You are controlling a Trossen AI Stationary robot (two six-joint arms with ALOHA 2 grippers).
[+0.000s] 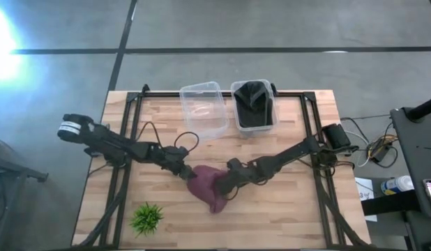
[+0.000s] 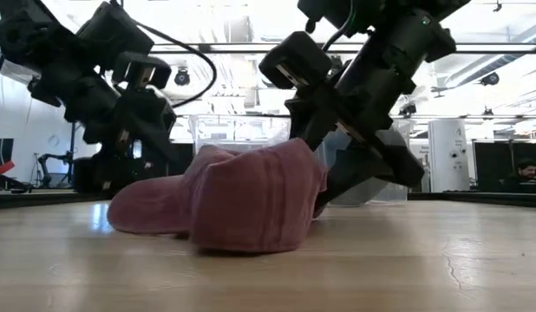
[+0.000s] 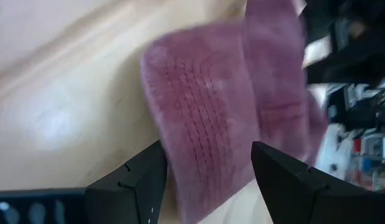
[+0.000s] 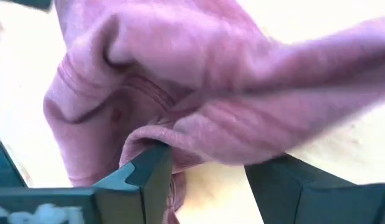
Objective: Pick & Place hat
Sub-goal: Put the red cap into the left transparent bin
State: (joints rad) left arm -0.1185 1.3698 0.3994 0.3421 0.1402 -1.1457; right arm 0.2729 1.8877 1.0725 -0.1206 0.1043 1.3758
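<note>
A dusky pink cap lies on the wooden table toward its near edge, resting on its brim and crown. My left gripper is open at the cap's left side. In the left wrist view the stitched brim lies between its two fingers. My right gripper is open at the cap's right side. The crown's crumpled edge lies between and above its fingers. My left gripper stands with one finger on each side of the brim's end, coming low from the table's left; whether the fingers touch it I cannot tell. My right gripper comes slanting down from the table's right. One finger meets the crown's folded hem, and the other stands apart. The cap stays on the table.
At the table's far edge stand an empty clear tub and a clear tub with a dark cap in it. A small green plant sits near the front left. Cables and a black box lie at the right.
</note>
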